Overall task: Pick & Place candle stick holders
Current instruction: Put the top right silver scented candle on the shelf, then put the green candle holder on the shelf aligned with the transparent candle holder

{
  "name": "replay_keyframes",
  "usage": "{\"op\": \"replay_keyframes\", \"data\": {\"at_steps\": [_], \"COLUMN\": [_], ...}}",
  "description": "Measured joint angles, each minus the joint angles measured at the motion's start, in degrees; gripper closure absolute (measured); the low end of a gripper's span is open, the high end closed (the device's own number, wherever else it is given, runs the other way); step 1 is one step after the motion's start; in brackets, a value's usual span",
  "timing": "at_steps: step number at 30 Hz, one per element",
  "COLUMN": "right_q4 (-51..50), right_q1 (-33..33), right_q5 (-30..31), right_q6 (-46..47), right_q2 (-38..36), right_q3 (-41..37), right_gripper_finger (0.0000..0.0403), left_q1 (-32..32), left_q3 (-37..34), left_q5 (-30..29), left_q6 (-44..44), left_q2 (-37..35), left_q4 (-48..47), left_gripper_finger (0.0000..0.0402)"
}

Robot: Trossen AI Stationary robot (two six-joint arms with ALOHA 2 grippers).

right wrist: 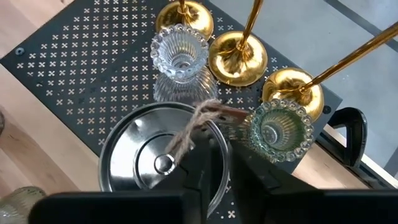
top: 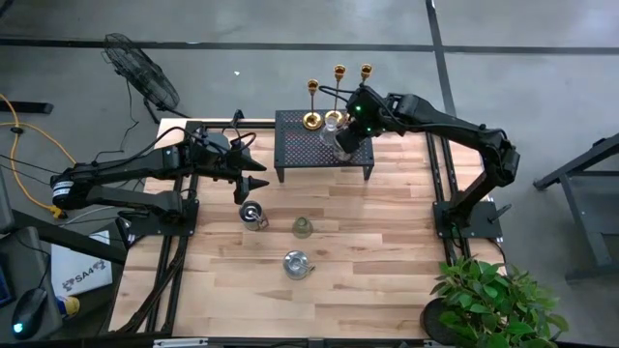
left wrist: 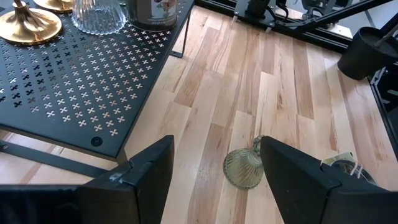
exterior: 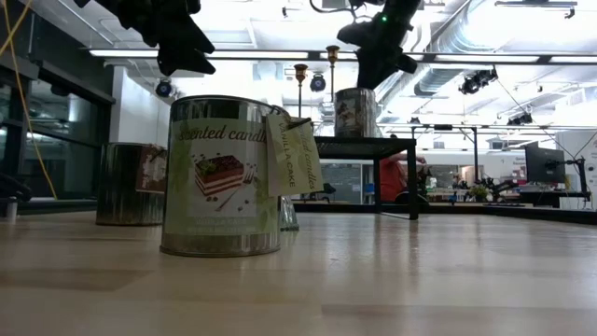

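Three gold candle stick holders (right wrist: 238,59) stand on their round bases at the far edge of the black mesh stand (top: 300,159). Beside them on the stand are a clear glass holder (right wrist: 179,53) and a greenish one (right wrist: 280,130). My right gripper (right wrist: 224,183) is over the stand, its fingers close together at a lidded silver candle tin (right wrist: 155,158). My left gripper (left wrist: 217,180) hangs open above the table, left of the stand. Below it another glass holder (left wrist: 244,167) lies on the wood. My right gripper meets the candle tin at the rim (right wrist: 219,155) on the side nearest the gripper, slanting down from above. The fingers themselves hide the place of contact, so the kind of hold does not show. The tin stands upright on the mesh stand (exterior: 354,112).
Two more candle tins (top: 253,215) (top: 296,263) and the glass holder (top: 303,226) are on the table's middle. A twine tag (right wrist: 205,121) lies across the held tin's lid. A potted plant (top: 493,300) is at the near right corner, a fan (top: 140,72) beyond the far left.
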Motion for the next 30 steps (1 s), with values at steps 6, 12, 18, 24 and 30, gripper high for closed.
{"op": "replay_keyframes", "data": {"at_steps": [6,12,18,24,30], "right_q4": [0.5,0.4,0.4,-0.2,-2.8], "right_q1": [0.0,0.1,0.3,1.4,4.3], "right_q5": [-0.2,-0.2,-0.4,-0.5,-0.4], "right_q6": [0.0,0.0,0.0,0.0,0.3], "right_q2": [0.0,-0.5,-1.7,-2.8,-3.8], "right_q3": [0.0,0.0,0.0,0.0,0.0], "right_gripper_finger": [0.0327,0.0316,0.0316,0.0316,0.0316], "left_q1": [0.0,0.0,0.0,0.0,0.0], "left_q3": [0.0,0.0,0.0,0.0,0.0], "left_q5": [0.0,0.0,0.0,0.0,0.0], "left_q6": [0.0,0.0,0.0,0.0,0.0], "left_q2": [0.0,0.0,0.0,0.0,0.0], "left_q4": [0.0,0.0,0.0,0.0,0.0], "left_gripper_finger": [0.0168,0.0168,0.0168,0.0168,0.0168]}}
